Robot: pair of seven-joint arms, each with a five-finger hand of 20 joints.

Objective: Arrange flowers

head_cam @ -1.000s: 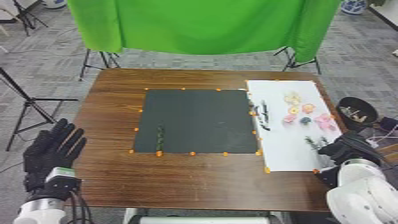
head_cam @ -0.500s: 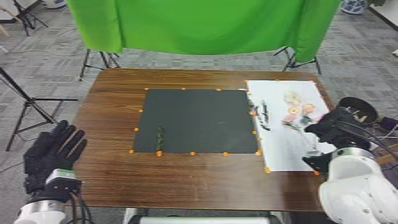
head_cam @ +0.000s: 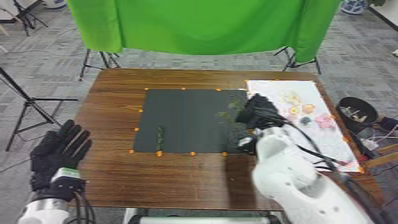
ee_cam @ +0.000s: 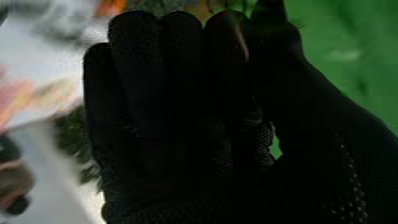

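Observation:
In the head view, my right hand (head_cam: 258,112) is above the dark mat's right edge, and blurred green leaves (head_cam: 226,115) stick out on its left side. In the right wrist view, the thumb of my right hand (ee_cam: 182,115) meets the fingers in a pinch, with leafy greenery (ee_cam: 73,142) beside the glove. One green sprig (head_cam: 160,137) lies upright on the mat (head_cam: 187,117) near its lower left. Pink flowers (head_cam: 325,121), an orange one (head_cam: 308,108) and a blue-grey one (head_cam: 306,120) rest on the white sheet (head_cam: 306,87). My left hand (head_cam: 56,155) is open, its fingers straight.
Small orange markers line the mat and sheet on the brown table (head_cam: 169,185). A black bin (head_cam: 357,111) stands past the table's right edge. My right forearm crosses the sheet's lower part. Behind the table hangs a green cloth (head_cam: 209,25).
My right hand has moved left from the sheet's lower right side to the mat's right edge, carrying greenery. My left hand has barely shifted.

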